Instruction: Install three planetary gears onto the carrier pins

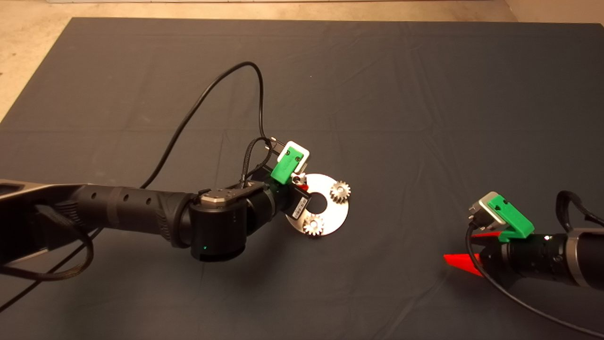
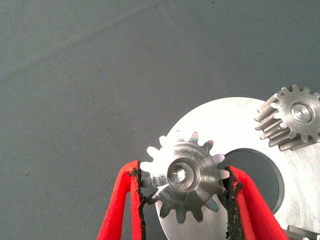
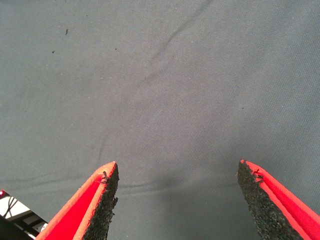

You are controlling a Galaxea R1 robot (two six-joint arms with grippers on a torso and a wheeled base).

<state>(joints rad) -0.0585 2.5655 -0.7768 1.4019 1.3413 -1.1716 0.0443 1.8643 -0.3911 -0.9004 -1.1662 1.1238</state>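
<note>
Carefully, you needed the third gear (image 2: pixel 184 176), gripped in the left gripper (image 2: pixel 184 200), bore-centred on its pin and level on the disc (image 2: pixel 225 115) mid-desk. Only the left wrist view showed that bore; the head view showed the right gripper (image 1: pixel 465 250) gaping, empty, well apart.

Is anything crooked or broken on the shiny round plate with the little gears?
Nothing looks broken. Two gears sit flat on the disc. The third gear is between the left gripper jaws over the disc's edge, not clearly seated yet.
</note>
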